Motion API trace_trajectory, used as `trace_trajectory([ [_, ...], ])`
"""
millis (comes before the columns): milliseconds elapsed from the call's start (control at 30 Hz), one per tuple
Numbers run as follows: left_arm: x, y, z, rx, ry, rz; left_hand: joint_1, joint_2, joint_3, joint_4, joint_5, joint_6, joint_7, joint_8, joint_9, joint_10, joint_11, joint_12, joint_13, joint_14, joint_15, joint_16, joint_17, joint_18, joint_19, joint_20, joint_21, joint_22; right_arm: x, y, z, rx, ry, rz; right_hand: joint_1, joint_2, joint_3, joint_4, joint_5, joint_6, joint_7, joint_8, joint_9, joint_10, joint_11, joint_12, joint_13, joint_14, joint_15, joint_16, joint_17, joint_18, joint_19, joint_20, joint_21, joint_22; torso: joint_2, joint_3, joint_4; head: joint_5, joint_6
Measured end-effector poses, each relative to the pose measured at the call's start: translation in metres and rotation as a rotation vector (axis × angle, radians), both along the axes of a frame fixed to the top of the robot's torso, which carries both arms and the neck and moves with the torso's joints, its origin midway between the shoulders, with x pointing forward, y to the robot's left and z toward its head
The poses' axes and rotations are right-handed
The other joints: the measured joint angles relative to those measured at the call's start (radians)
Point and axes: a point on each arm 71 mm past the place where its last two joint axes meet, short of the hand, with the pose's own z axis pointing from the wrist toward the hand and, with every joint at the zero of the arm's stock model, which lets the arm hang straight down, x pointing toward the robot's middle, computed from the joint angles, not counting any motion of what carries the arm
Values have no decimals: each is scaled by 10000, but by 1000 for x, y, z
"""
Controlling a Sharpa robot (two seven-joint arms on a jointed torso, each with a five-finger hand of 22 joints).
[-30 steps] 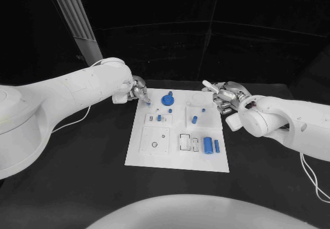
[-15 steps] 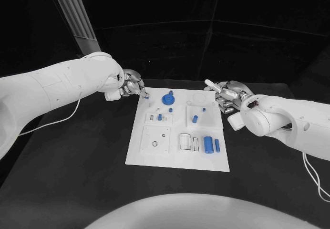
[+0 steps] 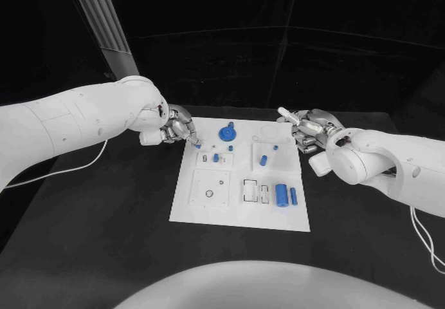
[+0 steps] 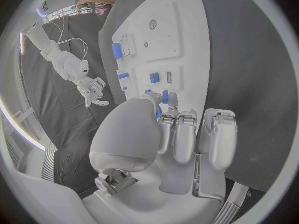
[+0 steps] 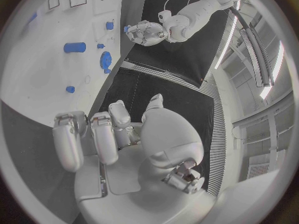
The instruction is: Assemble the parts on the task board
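- Lying flat mid-table, the board (image 3: 239, 212) is a white plate carrying several blue parts.
- Left hand (image 3: 178, 131) sits at the board's far left corner. In the head view a small blue piece (image 3: 197, 145) shows at its fingertips; the left wrist view shows a blue piece (image 4: 164, 96) between the thumb and a finger, the other fingers curled alongside. The hand pinches this piece just over the board.
- Right hand (image 3: 310, 131) hovers beside the board's far right edge, off the plate. The head view shows fingers bunched and one extended; the right wrist view (image 5: 118, 134) shows fingers curled in beside the thumb with nothing between them.
- Gear (image 3: 226, 134), blue, stands near the board's far edge, between the two hands. The right wrist view shows it edge-on (image 5: 106, 62), with its teeth visible.
- Large cylinder (image 3: 280, 193) lies near the board's right edge toward the near side; a thinner bar (image 3: 292, 197) lies just beside it.
- Small peg (image 3: 262, 161) lies tilted on the raised block at mid-board.
- Left wrist view shows the right hand (image 4: 92, 88) across the table, apart from the board.
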Motion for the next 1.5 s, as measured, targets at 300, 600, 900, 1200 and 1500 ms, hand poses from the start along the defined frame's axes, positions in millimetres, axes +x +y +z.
trace_trajectory([
  [300,-7,-8,-5,452,389,100,-35,-35,83,29,4,3,-2,-8,-7,-1,1,0,0,-1,0,0,0,1,0,0,0,0,0,1,0,6,-2,12,0,0,0,0,0,0,0,0,1,0,0,0,1,0,0,0,0,0,0,0,0,0,-5,-1,-10,6,-39],
  [600,-8,-16,-8,630,471,145,-43,-42,233,66,44,5,-4,-40,-17,-1,1,0,0,-1,1,0,0,0,0,0,0,0,0,0,0,6,-7,8,0,0,0,0,0,0,0,0,1,0,0,0,1,0,0,0,0,0,0,0,0,0,-6,-3,-11,15,-54],
  [900,-9,-25,-14,855,333,-20,-32,-31,273,82,42,6,-4,-75,-30,-1,1,0,0,-2,1,0,0,0,0,0,0,0,0,1,0,13,-11,31,0,0,0,0,0,0,0,0,2,0,0,0,1,0,0,0,0,0,0,0,0,0,-6,-2,-11,26,-75],
  [1200,-8,-29,-16,1056,142,-104,-25,-24,274,82,40,6,-4,-105,-20,-2,2,0,0,-2,2,0,0,0,0,0,0,0,0,2,0,14,-13,38,0,0,0,0,0,0,0,0,2,0,0,0,2,0,0,0,0,0,0,-1,0,0,-6,-2,-11,28,-92],
  [1500,-6,-28,-18,1182,98,-75,-57,16,317,124,24,6,-4,-116,-19,-2,2,0,-1,-2,2,0,0,1,0,0,0,0,0,2,0,12,-15,40,0,0,0,0,0,0,0,0,2,0,0,0,2,0,0,0,0,0,0,-1,0,0,-6,0,-9,5,-94],
])
